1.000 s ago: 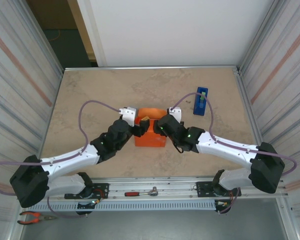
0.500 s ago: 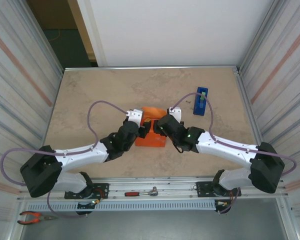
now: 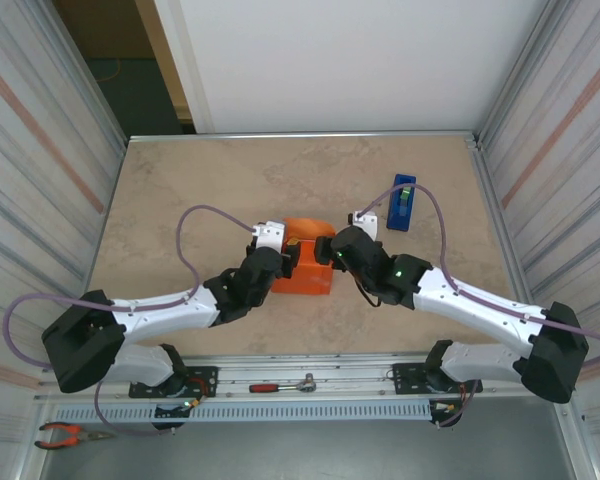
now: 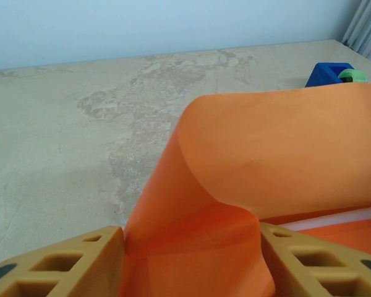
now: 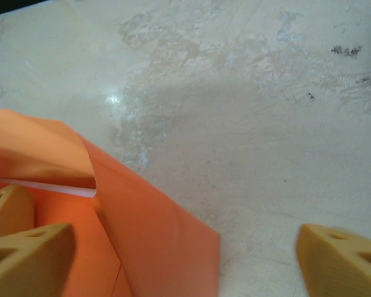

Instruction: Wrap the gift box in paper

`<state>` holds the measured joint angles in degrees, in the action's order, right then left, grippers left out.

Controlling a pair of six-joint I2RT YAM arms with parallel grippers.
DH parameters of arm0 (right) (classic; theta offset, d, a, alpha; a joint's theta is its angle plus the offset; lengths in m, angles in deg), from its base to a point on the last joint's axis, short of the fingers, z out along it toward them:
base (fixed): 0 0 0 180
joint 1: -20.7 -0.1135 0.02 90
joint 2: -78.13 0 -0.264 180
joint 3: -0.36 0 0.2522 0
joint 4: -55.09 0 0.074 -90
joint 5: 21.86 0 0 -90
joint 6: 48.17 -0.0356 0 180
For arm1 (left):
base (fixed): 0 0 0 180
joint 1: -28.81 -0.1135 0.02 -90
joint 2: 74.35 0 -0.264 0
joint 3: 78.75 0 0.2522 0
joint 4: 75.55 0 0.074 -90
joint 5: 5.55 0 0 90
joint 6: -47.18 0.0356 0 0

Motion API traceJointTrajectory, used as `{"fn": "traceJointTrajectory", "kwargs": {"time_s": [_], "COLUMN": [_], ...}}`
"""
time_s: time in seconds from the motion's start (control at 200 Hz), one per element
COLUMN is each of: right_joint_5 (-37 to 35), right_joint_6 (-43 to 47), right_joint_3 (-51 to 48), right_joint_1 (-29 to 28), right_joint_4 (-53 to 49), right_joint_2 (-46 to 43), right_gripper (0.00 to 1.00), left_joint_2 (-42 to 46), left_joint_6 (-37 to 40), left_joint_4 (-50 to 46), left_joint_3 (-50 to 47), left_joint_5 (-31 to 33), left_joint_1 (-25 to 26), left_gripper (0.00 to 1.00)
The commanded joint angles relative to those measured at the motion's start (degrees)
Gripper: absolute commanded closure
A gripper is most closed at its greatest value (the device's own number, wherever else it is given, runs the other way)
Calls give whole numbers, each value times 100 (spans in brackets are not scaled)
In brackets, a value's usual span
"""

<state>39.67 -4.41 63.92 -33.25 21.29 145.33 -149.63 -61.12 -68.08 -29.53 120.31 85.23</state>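
The orange paper (image 3: pixel 305 270) lies folded into a compact bundle at the table's middle, and the gift box is hidden under it. My left gripper (image 3: pixel 292 258) is at the bundle's left end. In the left wrist view a raised fold of the paper (image 4: pixel 266 154) fills the gap of this gripper (image 4: pixel 191 260) and touches both tan fingers. My right gripper (image 3: pixel 327 252) is at the bundle's right end. In the right wrist view its jaws (image 5: pixel 185 247) stand wide open, one finger over the paper (image 5: pixel 148 235) and the other over bare table.
A blue tape dispenser (image 3: pixel 401 203) with a green roll stands at the back right, also in the left wrist view as the dispenser (image 4: pixel 331 73). Corrugated walls close both sides. A ratchet wrench (image 3: pixel 283 385) lies on the front rail.
My left gripper has moved in onto the bundle's left fold and its jaws have narrowed around it. The right gripper has shifted slightly to the right, still open.
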Motion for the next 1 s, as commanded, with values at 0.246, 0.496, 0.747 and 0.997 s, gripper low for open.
{"fn": "traceJointTrajectory", "kwargs": {"time_s": [0.246, 0.496, 0.747, 0.997], "right_joint_5": [90, 152, 303, 231], "right_joint_6": [274, 347, 424, 130], "right_joint_3": [261, 392, 495, 275], "right_joint_1": [8, 33, 95, 151], "right_joint_4": [-41, -32, -3, -167], "right_joint_2": [473, 564, 540, -288], "right_gripper": [89, 58, 57, 15], "left_joint_2": [-187, -191, -241, -227], "left_joint_6": [-260, -285, -314, -307], "left_joint_4": [-417, -414, -410, -455], "left_joint_3": [31, 22, 50, 64], "left_joint_5": [224, 230, 213, 202], "left_joint_1": [107, 106, 107, 106], "left_gripper": [47, 49, 50, 51]}}
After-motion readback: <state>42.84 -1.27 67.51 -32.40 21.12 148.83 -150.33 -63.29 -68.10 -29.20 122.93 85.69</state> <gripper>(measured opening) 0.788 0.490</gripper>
